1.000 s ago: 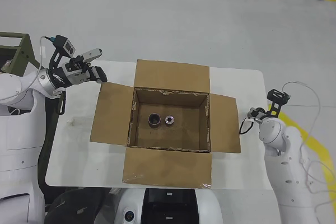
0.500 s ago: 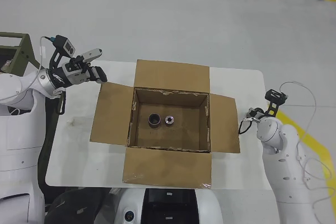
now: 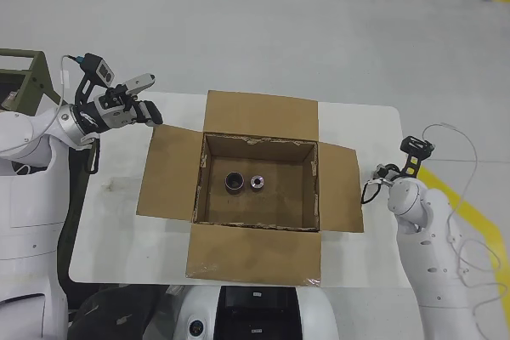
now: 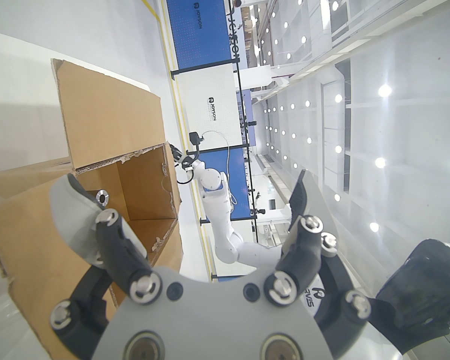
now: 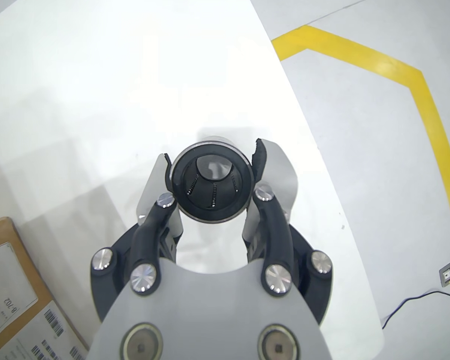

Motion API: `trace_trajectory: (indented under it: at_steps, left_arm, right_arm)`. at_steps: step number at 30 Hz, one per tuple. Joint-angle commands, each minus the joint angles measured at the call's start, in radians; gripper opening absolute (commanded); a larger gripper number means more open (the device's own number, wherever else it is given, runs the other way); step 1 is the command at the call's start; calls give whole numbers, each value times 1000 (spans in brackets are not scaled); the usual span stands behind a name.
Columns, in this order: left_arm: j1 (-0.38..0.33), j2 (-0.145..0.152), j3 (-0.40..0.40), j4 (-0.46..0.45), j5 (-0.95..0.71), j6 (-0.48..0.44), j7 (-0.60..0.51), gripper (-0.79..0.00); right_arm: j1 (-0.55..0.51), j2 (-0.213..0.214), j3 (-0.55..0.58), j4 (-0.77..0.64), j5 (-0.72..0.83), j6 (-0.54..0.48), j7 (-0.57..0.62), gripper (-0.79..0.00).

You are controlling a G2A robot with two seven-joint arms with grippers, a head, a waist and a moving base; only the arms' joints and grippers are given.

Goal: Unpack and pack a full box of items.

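Note:
An open cardboard box (image 3: 257, 127) stands mid-table with its flaps spread. On its floor lie a dark ring-shaped bearing (image 3: 235, 180) and a small silvery part (image 3: 256, 181), the latter also seen in the left wrist view (image 4: 102, 197). My right gripper (image 5: 212, 151) is shut on a black cylindrical bearing (image 5: 212, 185) over the white table, just right of the box's right flap (image 3: 340, 189). My left gripper (image 3: 149, 99) hangs open and empty above the table's far left, beyond the left flap; its fingers (image 4: 71, 204) stand wide apart.
The white table's (image 3: 119, 229) right edge curves close to my right gripper, with grey floor and a yellow line (image 5: 427, 102) beyond. A labelled box flap corner (image 5: 7, 264) lies near the right wrist. A green crate (image 3: 17, 76) sits off the far left.
My right arm has shifted slightly toward the box with the bearing still held. The left arm and the box's contents have not moved.

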Motion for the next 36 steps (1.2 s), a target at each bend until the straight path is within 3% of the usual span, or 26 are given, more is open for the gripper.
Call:
trace_trajectory:
  at_steps: [1,4,13,15,18,20,26,30,36]
  left_arm:
    - [0,0,0,0,0,0,0,0]
    - [0,0,0,0,0,0,0,0]
    - [0,0,0,0,0,0,0,0]
    - [0,0,0,0,0,0,0,0]
    - [0,0,0,0,0,0,0,0]
    - [0,0,0,0,0,0,0,0]
    - [0,0,0,0,0,0,0,0]
    - [0,0,0,0,0,0,0,0]
    - [0,0,0,0,0,0,0,0]
  right_arm:
    - [1,0,0,1,0,0,-1,-536]
    - [2,-1,-1,4,-2,2,0,-468]
    - [5,-2,-1,8,0,0,-1,-403]
    - [5,-2,-1,9,0,-1,-2,-348]
    - [5,-2,0,9,5,-4,-1,-345]
    - [5,-2,1,9,5,-5,-2,-385]
    - [0,-2,6,-22,-7,2,-5,-225]
    - [-7,0,12,-57,-26,11,-7,-163]
    - [-37,1,23,-142,-58,36,-21,-139]
